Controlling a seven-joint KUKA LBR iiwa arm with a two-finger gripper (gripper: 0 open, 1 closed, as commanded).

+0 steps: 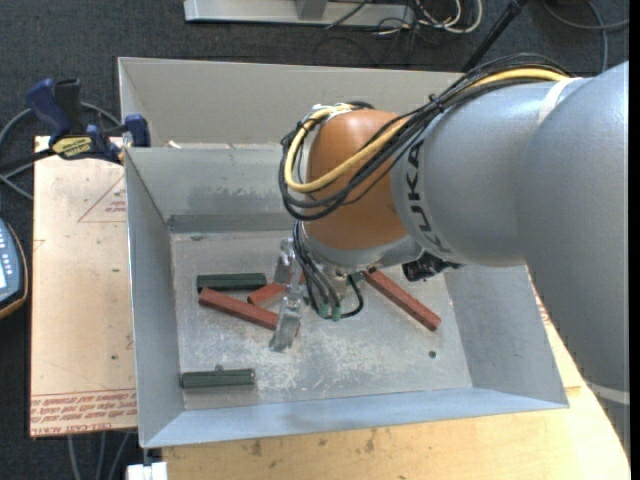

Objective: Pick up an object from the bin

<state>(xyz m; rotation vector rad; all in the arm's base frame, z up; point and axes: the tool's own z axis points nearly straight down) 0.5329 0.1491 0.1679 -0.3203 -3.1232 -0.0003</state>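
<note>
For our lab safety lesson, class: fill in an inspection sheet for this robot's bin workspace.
Surface: grey metal bin, floor scuffed.
Job's things: left red bar, right red bar, back green bar, front green bar, all flat.
Clutter: nothing seen.
Jaws: low over the floor's middle, beside the left red bar.
Cables: yellow and black cables looped round the arm's orange cover.
Surroundings: dark carpet, loose wires at top.

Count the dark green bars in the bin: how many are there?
2. One green bar lies left of the gripper, beside a red bar; the second green bar lies alone near the front left corner. The arm could hide more.
</note>
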